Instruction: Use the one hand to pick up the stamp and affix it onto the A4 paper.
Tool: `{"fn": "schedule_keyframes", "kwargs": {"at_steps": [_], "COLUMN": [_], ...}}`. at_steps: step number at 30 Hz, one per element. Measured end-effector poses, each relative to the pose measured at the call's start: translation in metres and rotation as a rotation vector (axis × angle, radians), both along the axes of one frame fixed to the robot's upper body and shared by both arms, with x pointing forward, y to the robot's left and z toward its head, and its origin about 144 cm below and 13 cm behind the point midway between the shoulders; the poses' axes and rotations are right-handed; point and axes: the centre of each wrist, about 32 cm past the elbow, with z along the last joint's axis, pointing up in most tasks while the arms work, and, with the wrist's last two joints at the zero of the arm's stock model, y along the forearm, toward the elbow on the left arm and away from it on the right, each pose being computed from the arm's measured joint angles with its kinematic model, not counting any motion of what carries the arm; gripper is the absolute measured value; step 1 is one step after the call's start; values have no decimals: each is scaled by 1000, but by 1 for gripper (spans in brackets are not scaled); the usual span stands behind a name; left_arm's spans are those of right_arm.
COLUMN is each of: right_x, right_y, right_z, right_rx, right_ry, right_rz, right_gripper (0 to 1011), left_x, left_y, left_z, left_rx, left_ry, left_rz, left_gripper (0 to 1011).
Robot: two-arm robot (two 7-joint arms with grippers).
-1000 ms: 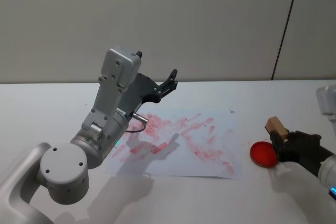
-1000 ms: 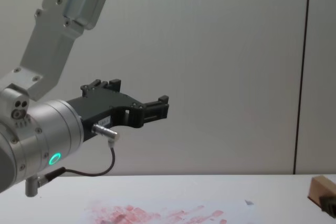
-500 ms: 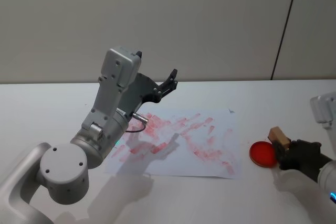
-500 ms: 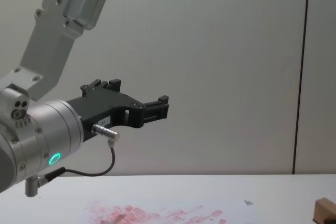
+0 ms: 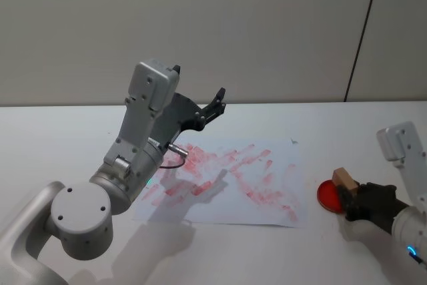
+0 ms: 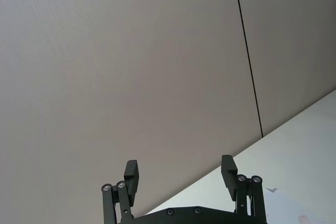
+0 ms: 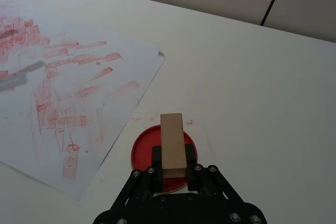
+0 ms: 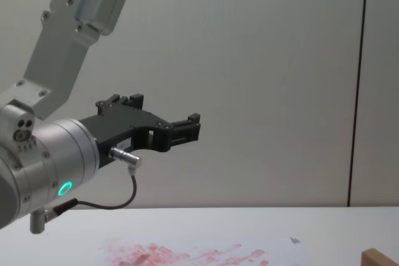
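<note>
End effector (image 7: 172, 174) grips wooden stamp (image 7: 172, 144) — over red ink pad (image 7: 143, 150).

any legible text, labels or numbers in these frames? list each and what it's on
None can be read.
A4 paper: red stamp marks, smeared, no legible characters; small grey mark near one corner, not text.
Stamp, held in the right gripper over the red ink pad: plain wood, no print visible.
Left gripper: small pale label, too small to read.
</note>
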Motion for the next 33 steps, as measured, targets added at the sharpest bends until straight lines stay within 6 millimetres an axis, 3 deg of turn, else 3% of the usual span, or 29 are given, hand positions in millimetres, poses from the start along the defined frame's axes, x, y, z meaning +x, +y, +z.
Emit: {"fn": "schedule_keyframes", "kwargs": {"at_steps": [12,15,19,25,33], "right_x": [4,4,5,5,5], "right_y": [4,4,5,5,6], "right_z": [-3,-3,-4,-4,-4], "right_rx": [-6,-8,-9,-9,-10], "right_ry": [7,8,9,10,11], "right_rz": [11,12,13,15,16], "right_gripper": [555,701,772,960,1004], "left_x": [0,0,0,0,0], "left_y": [0,0,0,0,0], "left_z": [0,0,0,0,0], "left_rx": [0,0,0,0,0], "left_ry": [0,0,0,0,0], "left_rz": [0,0,0,0,0], "left_gripper": [1001,1002,1002,1001,1001]}}
